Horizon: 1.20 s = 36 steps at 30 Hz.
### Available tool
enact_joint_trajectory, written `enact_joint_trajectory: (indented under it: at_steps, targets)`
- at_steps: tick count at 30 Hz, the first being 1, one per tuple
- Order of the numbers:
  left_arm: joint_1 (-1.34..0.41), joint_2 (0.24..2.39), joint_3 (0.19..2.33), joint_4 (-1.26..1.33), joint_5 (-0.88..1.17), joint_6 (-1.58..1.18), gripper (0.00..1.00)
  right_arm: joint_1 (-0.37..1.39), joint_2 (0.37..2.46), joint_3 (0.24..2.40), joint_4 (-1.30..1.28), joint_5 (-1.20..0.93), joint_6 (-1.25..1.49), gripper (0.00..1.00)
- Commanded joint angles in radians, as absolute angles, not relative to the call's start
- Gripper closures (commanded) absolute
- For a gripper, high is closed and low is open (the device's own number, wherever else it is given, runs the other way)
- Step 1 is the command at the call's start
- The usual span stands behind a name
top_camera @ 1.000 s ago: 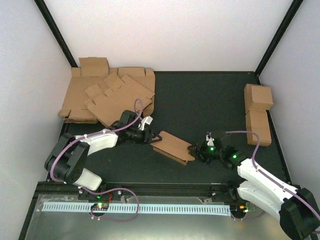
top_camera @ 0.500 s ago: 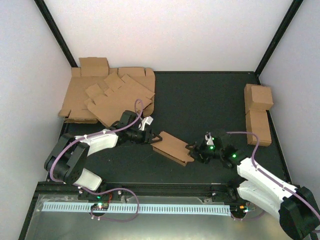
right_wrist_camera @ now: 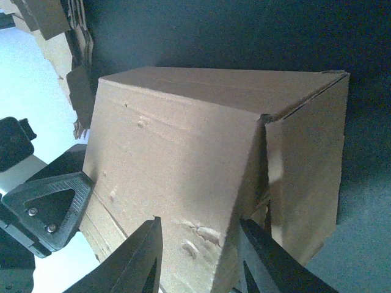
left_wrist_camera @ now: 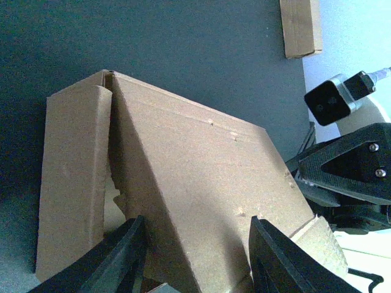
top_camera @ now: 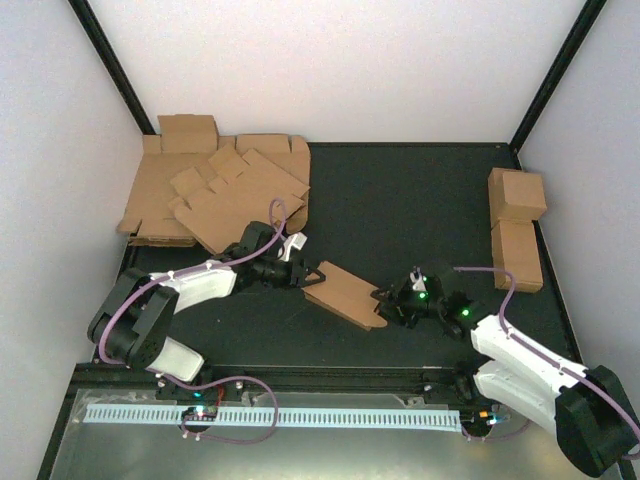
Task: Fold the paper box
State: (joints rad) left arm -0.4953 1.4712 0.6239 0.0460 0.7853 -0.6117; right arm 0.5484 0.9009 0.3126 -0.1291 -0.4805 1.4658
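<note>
The paper box (top_camera: 345, 293), a low brown cardboard carton partly folded, lies slantwise mid-table between both arms. My left gripper (top_camera: 314, 274) is at its left end, open, with the fingers straddling the box's sloping top panel (left_wrist_camera: 201, 165); a side flap (left_wrist_camera: 70, 183) stands to the left. My right gripper (top_camera: 385, 303) is at the box's right end, also open, its fingers either side of the top panel's corner (right_wrist_camera: 177, 146), with an end flap (right_wrist_camera: 305, 165) to the right. In each wrist view (left_wrist_camera: 195, 223) (right_wrist_camera: 200, 223) the box fills the space between the fingers.
A loose stack of flat brown blanks (top_camera: 215, 195) lies at the back left, close behind the left arm. Two finished cartons (top_camera: 517, 225) stand along the right edge. Side walls close in the table on both sides.
My right gripper has hardly moved, still open at the box's right end. The box lies in about the same place. The left arm has hardly moved.
</note>
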Motion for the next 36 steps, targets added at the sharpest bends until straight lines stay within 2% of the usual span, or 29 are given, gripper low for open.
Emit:
enact_joint_trajectory:
  at_steps: [1,5,9,16,23,27,32,36]
  targets:
    - [-0.513,1.443,0.625,0.070,0.784,-0.618,0.52,0.552,0.896,0.345,-0.099,-0.469,1.449,0.63]
    - [-0.512,1.427,0.643,0.004,0.742,-0.558,0.52,0.551,0.882,0.444,-0.306,-0.371,1.269,0.63]
    - [-0.513,1.408,0.676,-0.118,0.673,-0.455,0.51,0.551,0.860,0.456,-0.428,-0.281,1.159,0.64]
    - [-0.514,1.390,0.686,-0.170,0.659,-0.406,0.49,0.551,0.800,0.347,-0.363,-0.282,1.152,0.73]
    - [-0.514,1.342,0.680,-0.228,0.611,-0.353,0.45,0.551,0.832,0.325,-0.345,-0.299,1.095,0.73]
    - [-0.514,1.348,0.671,-0.259,0.603,-0.338,0.41,0.551,0.873,0.313,-0.297,-0.351,1.049,0.70]
    - [-0.513,1.343,0.664,-0.278,0.593,-0.328,0.37,0.551,0.839,0.334,-0.329,-0.318,0.979,0.56]
    - [-0.513,1.296,0.669,-0.298,0.554,-0.322,0.31,0.551,0.756,0.327,-0.354,-0.269,0.960,0.51]
